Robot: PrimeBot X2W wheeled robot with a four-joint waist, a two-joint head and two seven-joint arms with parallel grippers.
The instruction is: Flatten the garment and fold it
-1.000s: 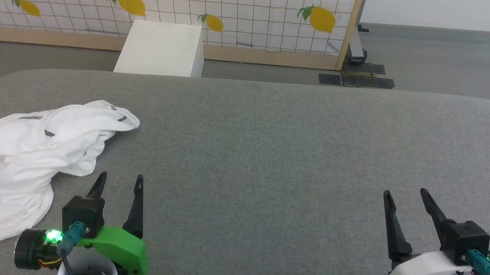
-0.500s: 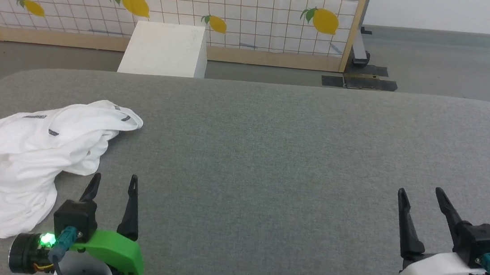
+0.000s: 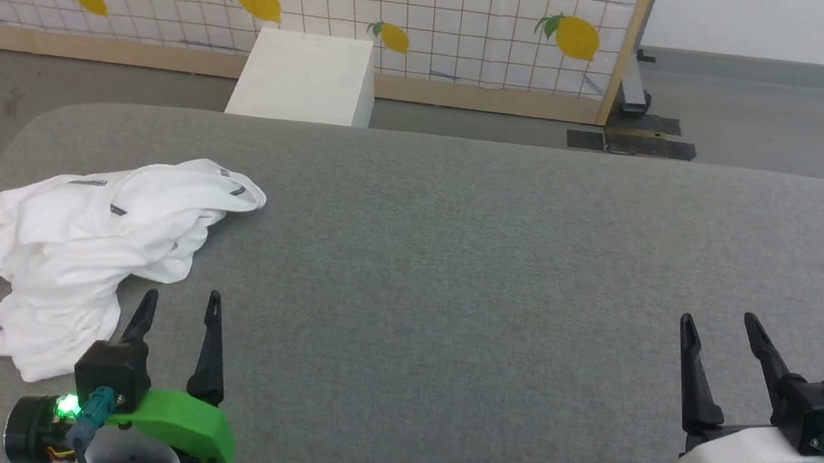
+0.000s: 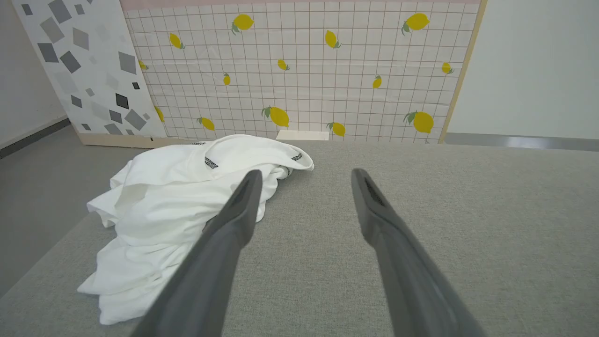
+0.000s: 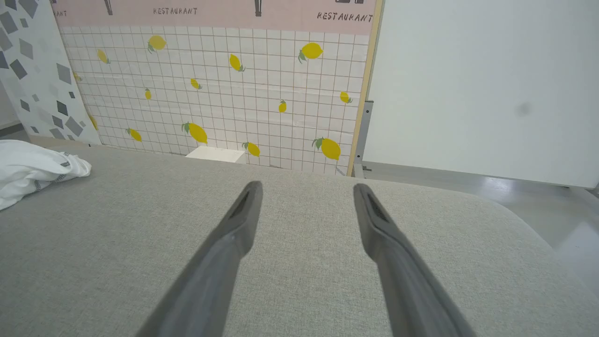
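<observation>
Head view: garment [image 3: 102,232] crumpled, unflattened.
Left gripper [image 3: 182,295]: spread, empty, just beside it.
Right gripper [image 3: 719,318]: spread, empty.
Best grasp: probably one edge layer.

A grey fabric-covered surface [image 3: 454,266] spreads across the head view. Beyond its far edge, at eleven o'clock, a white box [image 3: 306,77] stands on the grey floor [image 3: 772,107] before a lemon-printed grid panel [image 3: 463,9]. At one o'clock, black floor plates [image 3: 647,146] lie by the panel's wooden post [image 3: 625,55].

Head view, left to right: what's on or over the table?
Crumpled white shirt → left gripper, open → bare grey table → right gripper, open.
</observation>
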